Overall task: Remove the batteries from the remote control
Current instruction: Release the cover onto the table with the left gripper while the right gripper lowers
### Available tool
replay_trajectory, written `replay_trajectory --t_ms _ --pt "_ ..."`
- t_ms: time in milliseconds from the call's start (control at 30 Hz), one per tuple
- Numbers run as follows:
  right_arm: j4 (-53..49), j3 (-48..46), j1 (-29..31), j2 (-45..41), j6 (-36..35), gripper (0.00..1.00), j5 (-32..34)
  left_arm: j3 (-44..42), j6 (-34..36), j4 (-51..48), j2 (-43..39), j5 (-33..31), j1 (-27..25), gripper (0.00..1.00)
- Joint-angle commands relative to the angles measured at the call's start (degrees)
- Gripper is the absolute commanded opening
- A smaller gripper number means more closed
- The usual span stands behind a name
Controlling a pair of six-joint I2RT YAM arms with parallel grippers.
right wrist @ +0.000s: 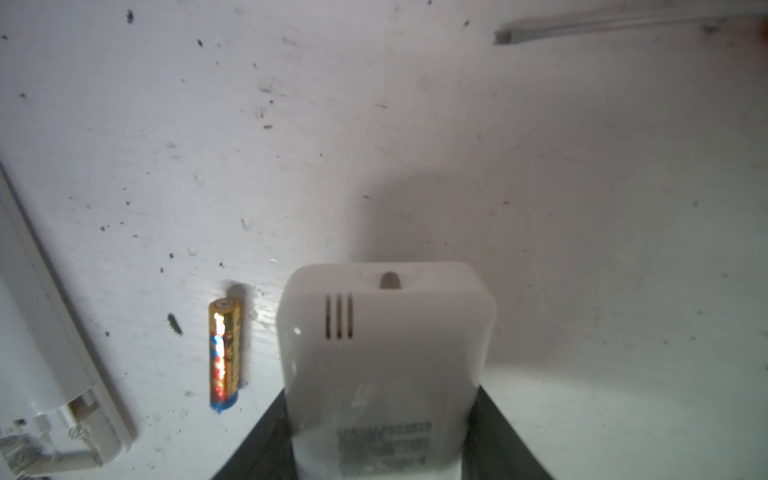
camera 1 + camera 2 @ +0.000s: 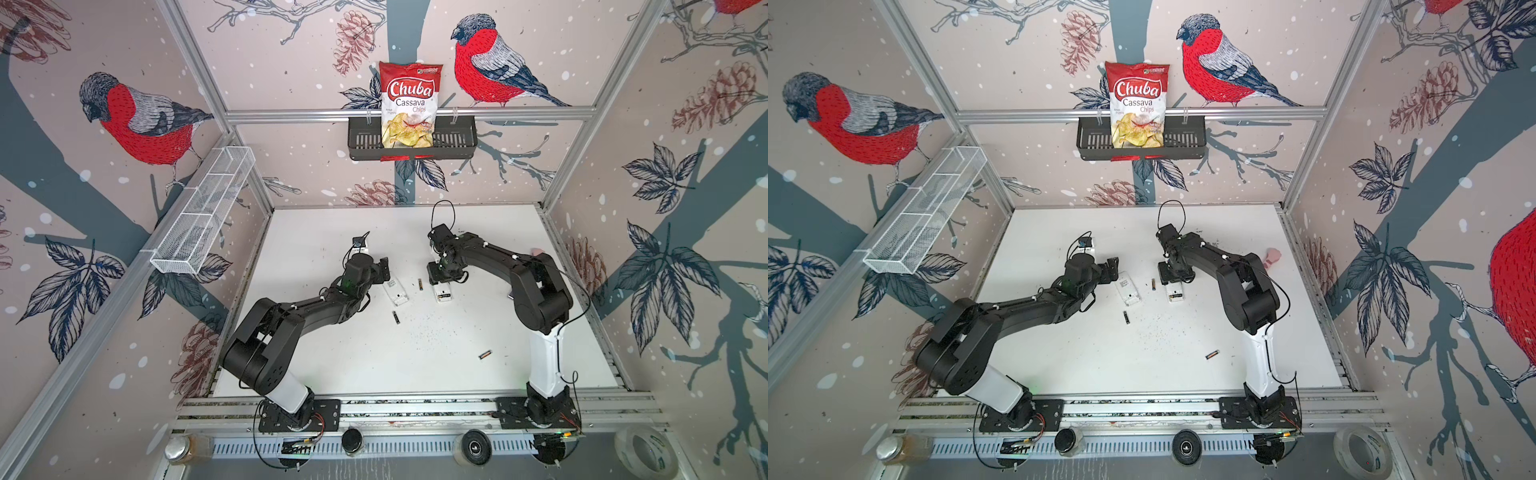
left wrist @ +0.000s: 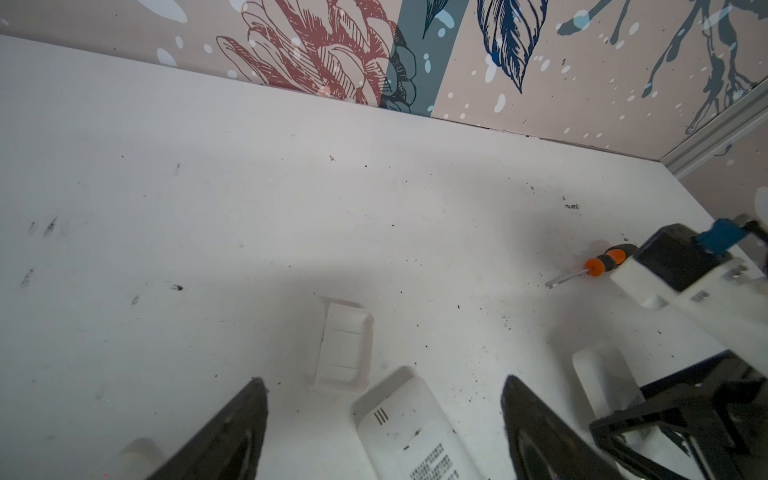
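Three batteries (image 2: 396, 318) lie loose, one beside the right gripper (image 1: 382, 415), clamped on a remote (image 1: 386, 353). Left gripper (image 3: 382, 382) gapes empty, fingers (image 3: 232, 432) straddling another remote (image 3: 415, 432).

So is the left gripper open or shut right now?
Open. In the left wrist view the left gripper has its fingers wide apart, the white remote lying between them, touched by neither.

I get bright, even light, soft shadows on the counter (image 2: 374, 232), bowed frame edges, and a blurred remote (image 1: 386, 353) up close.
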Motion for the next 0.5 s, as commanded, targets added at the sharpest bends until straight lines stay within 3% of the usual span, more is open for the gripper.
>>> replay_trajectory --t_ms 0,467 --pt "-0.93 1.5 0.77 1.74 -0.52 0.4 1.27 -0.72 0.13 1.67 -1.65 1.47 0.11 0.87" --pt "-4.19 7.28 2.55 7.53 -0.16 0.43 3.49 -3.9 -0.16 2.74 -5.4 2.58 0.1 0.87"
